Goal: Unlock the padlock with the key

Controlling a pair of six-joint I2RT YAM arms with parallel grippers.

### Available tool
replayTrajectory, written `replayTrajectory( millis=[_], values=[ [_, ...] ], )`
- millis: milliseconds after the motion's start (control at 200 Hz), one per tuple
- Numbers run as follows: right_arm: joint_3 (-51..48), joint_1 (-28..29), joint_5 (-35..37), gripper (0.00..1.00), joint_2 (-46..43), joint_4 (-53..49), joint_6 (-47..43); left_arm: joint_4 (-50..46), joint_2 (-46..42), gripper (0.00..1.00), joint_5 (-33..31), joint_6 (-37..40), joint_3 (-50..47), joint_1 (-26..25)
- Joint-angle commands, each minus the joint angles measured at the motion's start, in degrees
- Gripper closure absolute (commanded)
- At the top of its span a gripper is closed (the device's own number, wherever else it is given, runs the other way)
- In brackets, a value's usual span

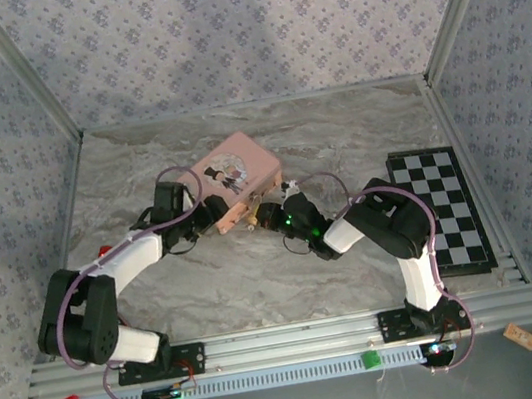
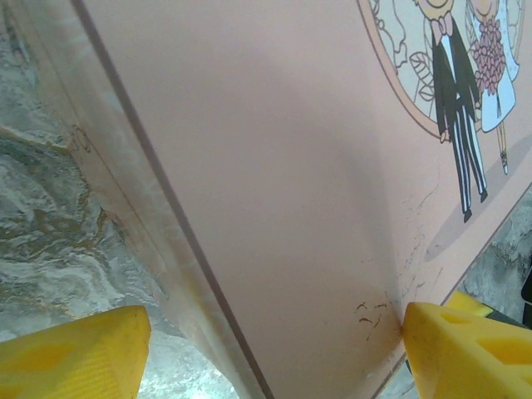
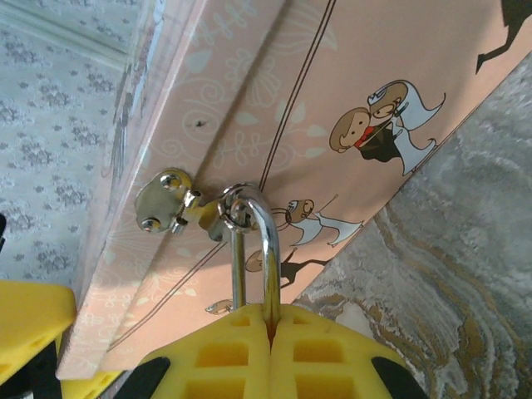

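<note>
The padlock [image 3: 253,241] shows as a thin chromed U-shackle hooked through the rounded metal clasp [image 3: 170,204] of the pink tin [image 3: 249,83]; both legs run down between the ribbed yellow pads of the right gripper [image 3: 268,332], pressed together on them, the body hidden behind; the left gripper [image 2: 274,349] stands wide, seemingly clamping the smooth tin's sides; veined grey table [image 3: 465,233] beneath.

1. We see the tin [image 2: 274,191] as pink painted metal, smooth with a soft sheen. It has fine scratches near one corner.
2. Its clasp [image 3: 165,199] and the shackle of the padlock [image 3: 268,241] are bright polished metal, mirror-glossy.
3. The fingers [image 3: 224,357] of the right gripper [image 3: 268,326] and of the left gripper [image 2: 277,332] are matt yellow plastic.
4. The table [image 3: 465,249] looks to us like smooth, grey-veined marble.
</note>
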Motion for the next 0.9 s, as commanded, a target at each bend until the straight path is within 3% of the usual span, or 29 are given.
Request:
replayTrajectory(
  millis=[0,420,670,895],
  values=[
    [0.3,0.1,5.7,1.0,-0.1,7.0,1.8,0.6,1.0,0.21,-0.7,-0.5,1.5,-0.8],
    [-0.8,-0.2,9.8,1.0,0.3,8.5,0.1,0.5,1.9,0.21,-0.6,-0.5,2.3,-1.1],
    [-1.2,-1.0,3.8,1.0,-0.1,4.8,-4.5,0.3,2.1,0.21,-0.6,-0.3,2.7,-1.1],
    [-3.3,-2.9,-6.7,0.86,4.2,14.6,-5.0,0.3,2.1,0.21,-0.9,-0.2,2.5,-1.1]
  ],
)
